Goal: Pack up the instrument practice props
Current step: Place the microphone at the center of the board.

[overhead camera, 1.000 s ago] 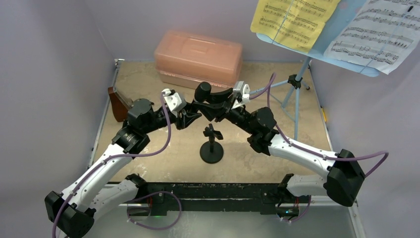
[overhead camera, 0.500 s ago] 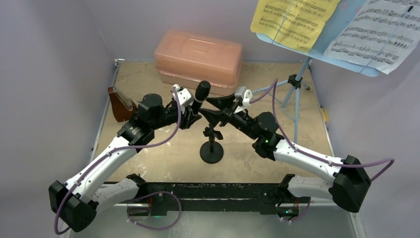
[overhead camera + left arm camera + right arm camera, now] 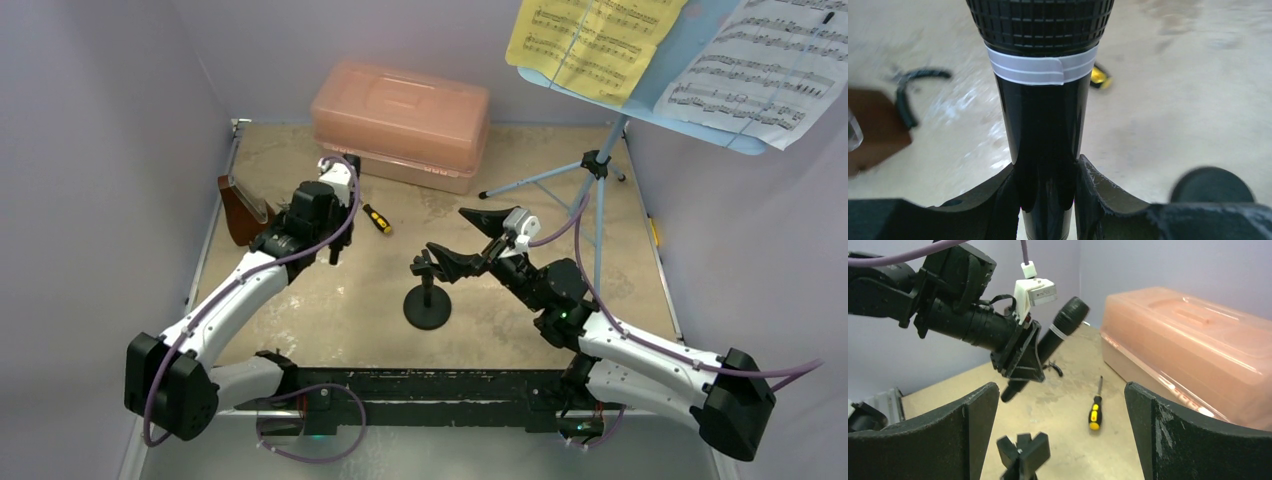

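Two hands hang over the surface: the left hand pinches the black mic by its lower shaft, clear of the surface, near the metronome and a screwdriver. The right hand is spread wide and empty, just by the clip of the round-based mic stand. The music stand with its pages stands far right

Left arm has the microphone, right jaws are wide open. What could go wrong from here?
1. The left gripper pinches the microphone on its glossy, tapering body with the head sticking far out; it might slip or swivel in transit.
2. The pink case is shut, so the microphone can't go in there until the lid is lifted, likely one-handed.
3. The open right gripper hangs close over the small stand; a careless descent could topple it.
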`<state>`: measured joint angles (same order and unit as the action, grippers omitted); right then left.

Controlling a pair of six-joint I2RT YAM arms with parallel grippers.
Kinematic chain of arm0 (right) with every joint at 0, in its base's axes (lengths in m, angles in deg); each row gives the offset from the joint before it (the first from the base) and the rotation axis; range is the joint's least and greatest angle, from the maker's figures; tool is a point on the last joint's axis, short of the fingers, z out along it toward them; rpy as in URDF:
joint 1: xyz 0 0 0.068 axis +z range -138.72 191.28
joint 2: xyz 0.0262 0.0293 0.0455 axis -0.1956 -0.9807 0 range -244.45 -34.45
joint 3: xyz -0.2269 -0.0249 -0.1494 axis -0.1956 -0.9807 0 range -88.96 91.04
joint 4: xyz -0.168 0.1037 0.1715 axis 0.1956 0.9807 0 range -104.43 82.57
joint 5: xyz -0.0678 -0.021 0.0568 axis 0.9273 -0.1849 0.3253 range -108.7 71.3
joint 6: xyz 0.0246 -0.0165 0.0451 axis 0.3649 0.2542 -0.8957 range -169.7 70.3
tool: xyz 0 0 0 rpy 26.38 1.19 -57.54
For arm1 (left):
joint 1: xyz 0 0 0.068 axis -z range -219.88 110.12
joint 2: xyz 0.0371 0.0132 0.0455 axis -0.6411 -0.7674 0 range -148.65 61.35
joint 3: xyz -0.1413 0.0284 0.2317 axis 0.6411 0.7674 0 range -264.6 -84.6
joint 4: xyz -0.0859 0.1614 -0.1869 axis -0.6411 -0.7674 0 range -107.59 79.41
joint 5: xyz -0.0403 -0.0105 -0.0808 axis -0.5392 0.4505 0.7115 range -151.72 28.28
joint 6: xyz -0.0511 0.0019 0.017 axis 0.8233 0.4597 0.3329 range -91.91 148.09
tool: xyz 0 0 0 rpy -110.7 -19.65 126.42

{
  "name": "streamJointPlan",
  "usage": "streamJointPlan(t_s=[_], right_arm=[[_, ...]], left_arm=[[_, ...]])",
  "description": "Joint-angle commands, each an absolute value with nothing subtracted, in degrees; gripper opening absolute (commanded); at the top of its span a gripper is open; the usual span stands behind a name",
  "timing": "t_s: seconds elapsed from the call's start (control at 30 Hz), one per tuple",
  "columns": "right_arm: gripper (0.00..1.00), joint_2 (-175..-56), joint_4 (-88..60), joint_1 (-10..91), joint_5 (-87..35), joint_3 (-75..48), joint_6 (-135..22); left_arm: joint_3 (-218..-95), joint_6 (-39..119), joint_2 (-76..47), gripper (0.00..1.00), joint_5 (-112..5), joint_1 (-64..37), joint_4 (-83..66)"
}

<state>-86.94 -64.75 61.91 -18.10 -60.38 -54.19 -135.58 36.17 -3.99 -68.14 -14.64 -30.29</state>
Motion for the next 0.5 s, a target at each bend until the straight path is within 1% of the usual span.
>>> streamJointPlan(t_s=[0.0, 0.13, 0.2, 0.37, 0.47], right_arm=[[0.98, -84.39, -66.86, 62.08, -13.65, -62.93, -51.5], [0.98, -83.5, -68.47, 62.07, -12.3, -64.97, -51.5], [0.98, -83.24, -69.43, 62.03, -11.75, -65.98, -51.73], [0.98, -83.24, -70.16, 62.07, -10.62, -66.55, -51.9], [0.98, -82.9, -70.35, 62.08, -10.2, -66.68, -51.81]], left_arm=[[-136.08, 42.9, -7.46, 0.0, -80.05, -18.13, -34.7], [-135.93, 46.51, -10.05, 0.0, -88.71, -19.79, -38.07], [-135.5, 47.27, -11.11, 0.0, -90.05, -22.19, -38.81], [-134.09, 47.46, -14.45, 0.0, -85.04, -29.63, -39.22], [-134.2, 48.72, -17.23, 0.0, -85.0, -32.45, -40.01]])
